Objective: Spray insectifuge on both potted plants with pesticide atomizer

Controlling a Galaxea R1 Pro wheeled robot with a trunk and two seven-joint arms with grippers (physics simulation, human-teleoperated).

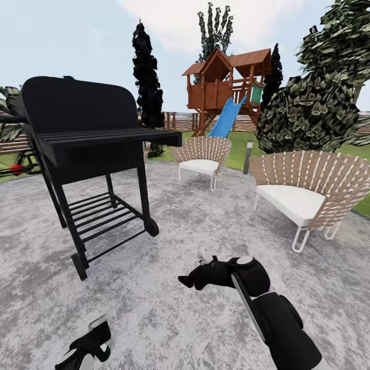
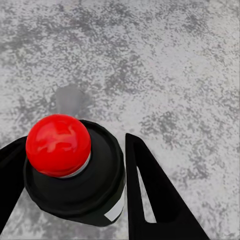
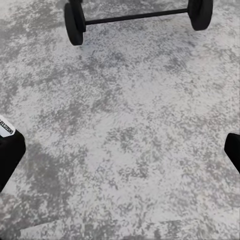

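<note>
Left gripper [image 2: 75, 195] has its two dark fingers pressed against the sides of the pesticide atomizer [image 2: 75, 175], red tip pointing out ahead over the stone, so the bottle is carried ready to aim. In the head view that left gripper [image 1: 88, 345] sits low at the frame's edge with a pale piece poking up, though the bottle itself is hard to make out there. Right gripper [image 3: 120, 150] is spread wide with nothing between its fingers, hanging over bare grey patio [image 3: 130, 100], and the right arm [image 1: 267, 303] reaches forward mid-frame, free to steady or stay clear.

No potted plants to be seen from here, so I'd judge the robot is on its way to find them.

Watch the surroundings: a big black grill [image 1: 87, 149] stands close on the left, its wheels [image 3: 75, 22] near the right gripper's path. Two slatted chairs, the near one [image 1: 308, 192] and the far one [image 1: 203, 156], sit to the right. Beyond lie lawn, a fence, a wooden playhouse [image 1: 228, 87] with a blue slide, and dark trees. The grill is the nearest obstacle to any turn left.
</note>
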